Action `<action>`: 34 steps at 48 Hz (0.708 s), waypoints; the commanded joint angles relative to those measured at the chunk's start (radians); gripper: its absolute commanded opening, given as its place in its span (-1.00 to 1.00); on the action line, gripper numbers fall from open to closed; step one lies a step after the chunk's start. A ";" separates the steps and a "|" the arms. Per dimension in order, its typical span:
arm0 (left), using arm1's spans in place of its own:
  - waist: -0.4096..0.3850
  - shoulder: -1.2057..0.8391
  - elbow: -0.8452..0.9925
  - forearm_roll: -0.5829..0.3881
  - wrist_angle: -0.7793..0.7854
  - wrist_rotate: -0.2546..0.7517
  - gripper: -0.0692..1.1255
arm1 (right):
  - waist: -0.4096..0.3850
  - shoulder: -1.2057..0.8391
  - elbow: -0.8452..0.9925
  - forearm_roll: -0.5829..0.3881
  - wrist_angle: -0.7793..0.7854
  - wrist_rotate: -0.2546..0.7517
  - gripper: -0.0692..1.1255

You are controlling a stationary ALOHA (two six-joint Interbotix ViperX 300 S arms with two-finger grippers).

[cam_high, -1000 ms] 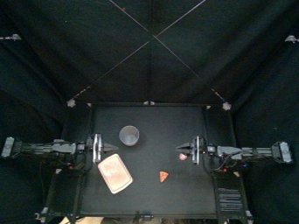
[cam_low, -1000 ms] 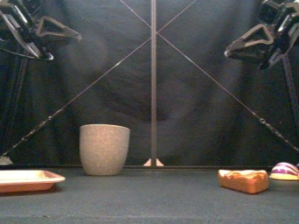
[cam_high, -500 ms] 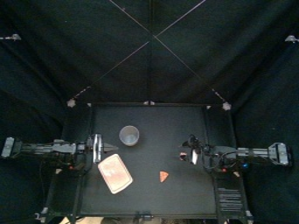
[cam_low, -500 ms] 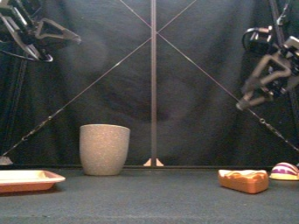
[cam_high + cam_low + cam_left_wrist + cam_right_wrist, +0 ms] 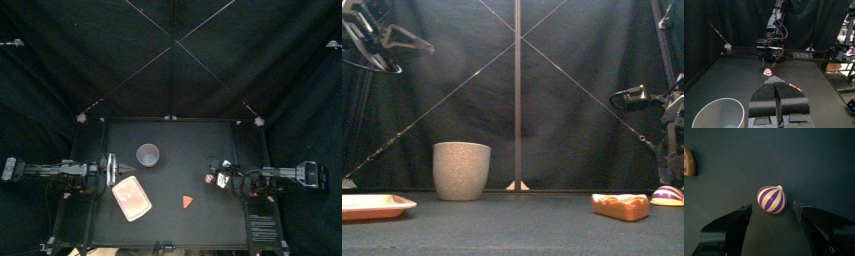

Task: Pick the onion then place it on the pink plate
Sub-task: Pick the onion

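Observation:
The onion, purple with pale stripes, lies on the black table at the right. My right gripper hangs open just above it, one jaw on each side, neither touching; in the top view it sits over the onion. The flat pink plate lies at the front left. My left gripper is shut on nothing, held high at the left. From the left wrist the onion shows beyond the jaws.
A tall grey speckled cup stands behind the plate. An orange toy food lies between plate and onion.
My right arm has come down from high at the right to just above the onion, jaws open. The left arm, plate, cup and toys have not moved.

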 commanded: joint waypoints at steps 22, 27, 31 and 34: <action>0.014 0.003 -0.006 -0.002 -0.005 0.002 -0.67 | 0.054 0.222 -0.063 0.002 -0.063 -0.002 0.76; 0.012 0.003 -0.008 -0.002 -0.003 0.002 -0.67 | 0.057 0.250 -0.069 0.006 -0.060 -0.002 0.75; 0.014 0.003 -0.008 0.000 -0.005 0.002 -0.67 | 0.057 0.262 -0.074 0.006 -0.060 0.002 0.75; 0.014 0.003 -0.006 -0.002 -0.005 0.002 -0.67 | 0.058 0.267 -0.077 0.011 -0.060 0.002 0.75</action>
